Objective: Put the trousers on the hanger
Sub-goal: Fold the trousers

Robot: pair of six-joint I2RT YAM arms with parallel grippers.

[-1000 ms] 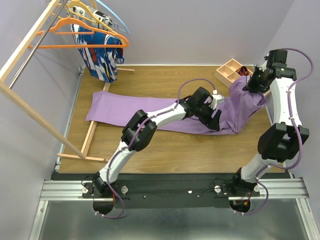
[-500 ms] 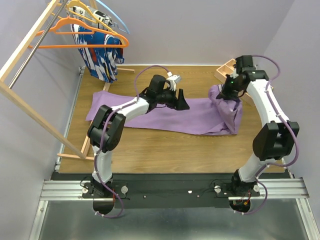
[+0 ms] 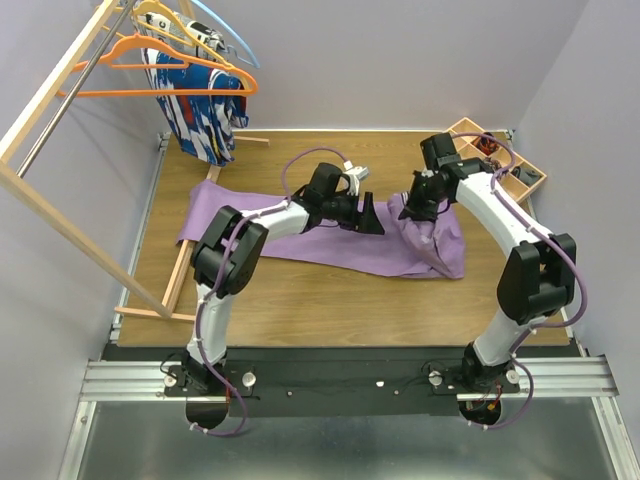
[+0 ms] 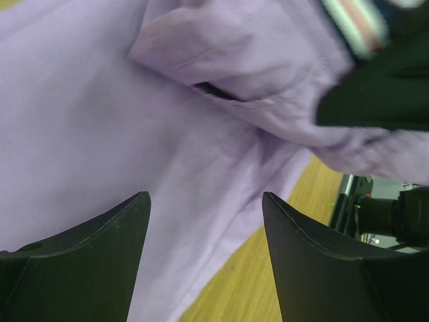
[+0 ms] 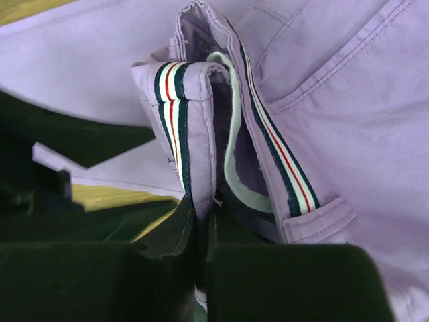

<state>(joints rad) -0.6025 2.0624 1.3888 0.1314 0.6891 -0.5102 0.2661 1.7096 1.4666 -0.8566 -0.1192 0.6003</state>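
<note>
- Brown wood table (image 3: pixel 330 300) spans most of the top view, with both arms bolted at its near edge
- Pale wooden clothes rack (image 3: pixel 80 238) stands over the table's left side, its foot resting on the table beside the trouser legs
- Lilac trousers (image 3: pixel 320 248) lie lengthwise across the middle of the table, with the legs flat and pointing left toward the rack and the waist end on the right, bunched and raised off the wood
- The left arm (image 3: pixel 228 255) bends over the trousers' middle, and the right arm (image 3: pixel 500 215) curves in from the right to the raised waist end
- A blue, white and red patterned garment (image 3: pixel 200 120) hangs from the rack at the far left, well apart from the trousers
- The bright orange hanger (image 3: pixel 150 91) hangs on the rack's rail in front of that garment with its bottom bar bare
- A yellow hanger (image 3: pixel 160 15) and a light blue hanger (image 3: pixel 235 45) hang just behind it
- A wooden compartment tray (image 3: pixel 527 180) sits at the far right corner, partly hidden by the right arm
- The left jaws stand wide apart above the lilac cloth, gripping nothing, just left of the right jaws
- The right jaws are pinched nearly together on a fold of the striped waistband (image 5: pixel 175 121), holding the trousers up
</note>
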